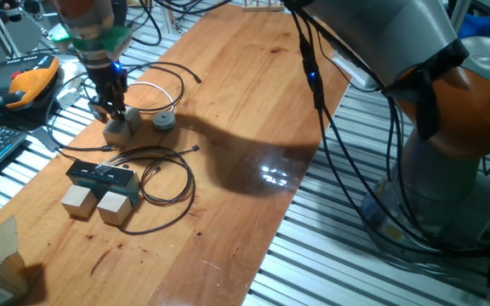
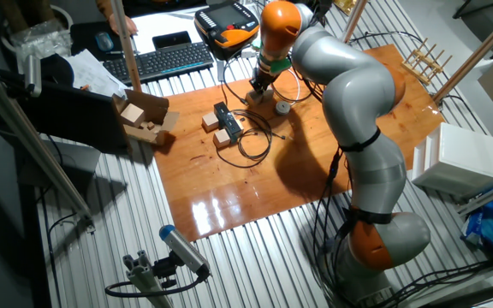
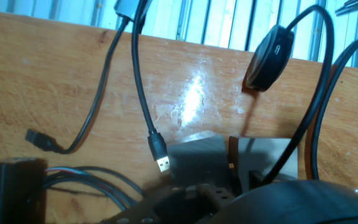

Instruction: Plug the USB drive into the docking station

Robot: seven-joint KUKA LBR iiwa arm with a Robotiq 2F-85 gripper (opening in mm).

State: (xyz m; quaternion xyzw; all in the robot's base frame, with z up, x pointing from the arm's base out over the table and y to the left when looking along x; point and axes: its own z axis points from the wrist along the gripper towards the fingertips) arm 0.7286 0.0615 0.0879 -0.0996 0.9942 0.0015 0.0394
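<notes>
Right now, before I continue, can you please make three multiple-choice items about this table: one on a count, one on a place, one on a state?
1. Pale cubes right beside the docking station: A one; B four; C two.
2. The gripper is: A over the docking station; B at the wooden block near the round puck; C over those cubes.
3. The gold-tipped cable plug: A lies loose on the table; B sits in a port; C is gripped.
Answers: C, two sit side by side along it; B, its fingers are down at that block; A, the hand view shows it free.
</notes>
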